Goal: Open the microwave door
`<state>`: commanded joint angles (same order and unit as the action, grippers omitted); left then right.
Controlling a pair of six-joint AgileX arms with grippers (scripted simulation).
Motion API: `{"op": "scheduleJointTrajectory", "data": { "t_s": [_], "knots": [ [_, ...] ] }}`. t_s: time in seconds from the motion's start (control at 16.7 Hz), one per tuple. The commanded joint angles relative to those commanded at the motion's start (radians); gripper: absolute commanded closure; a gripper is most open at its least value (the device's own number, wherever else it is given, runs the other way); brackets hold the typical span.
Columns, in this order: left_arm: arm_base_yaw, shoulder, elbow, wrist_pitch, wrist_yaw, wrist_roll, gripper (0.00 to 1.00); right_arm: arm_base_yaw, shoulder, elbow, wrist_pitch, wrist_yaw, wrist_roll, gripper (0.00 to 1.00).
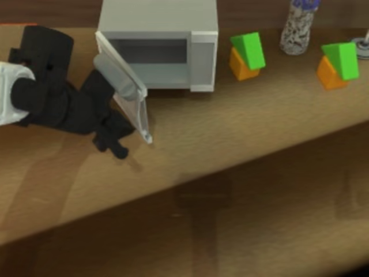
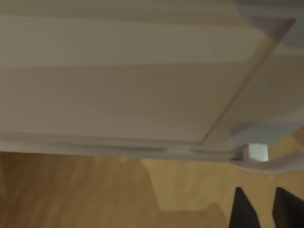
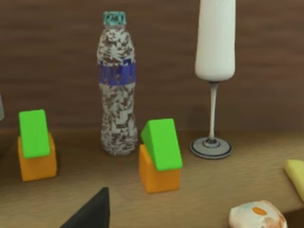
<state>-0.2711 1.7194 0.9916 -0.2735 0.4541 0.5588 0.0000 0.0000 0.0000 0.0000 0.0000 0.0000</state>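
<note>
Your boxy silver-white microwave point(image 1: 158, 43) sits at the back left of the wooden surface point(image 1: 242, 144). Its silver-framed door with grey window point(image 1: 124, 86) is swung out, wide open. Left end effector point(image 1: 112, 144) is just beside the door's free edge, fingers slightly spread, gripping nothing. Right end effector: can't tell.

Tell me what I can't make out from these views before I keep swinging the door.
- Left pincer grip: the top view's black arm hides its contact with the microwave door; the left wrist view crops its fingers at the edge.
- Microwave cavity: mostly in shade in the top view.
- Right pincer: only a dark tip enters the right wrist view, cut off by the edge; absent from the top view.
</note>
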Motion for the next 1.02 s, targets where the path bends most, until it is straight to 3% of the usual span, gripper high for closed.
{"op": "scheduleJointTrajectory", "data": {
  "t_s": [0.42,1.02],
  "knots": [
    [0.0,0.0,0.0,0.0,0.0,0.0,0.02,0.0,0.0,0.0,0.0,0.0,0.0,0.0],
    [-0.001,-0.004,-0.001,-0.002,-0.001,0.0,0.0,0.0,0.0,0.0,0.0,0.0,0.0,0.0]
  ]
}}
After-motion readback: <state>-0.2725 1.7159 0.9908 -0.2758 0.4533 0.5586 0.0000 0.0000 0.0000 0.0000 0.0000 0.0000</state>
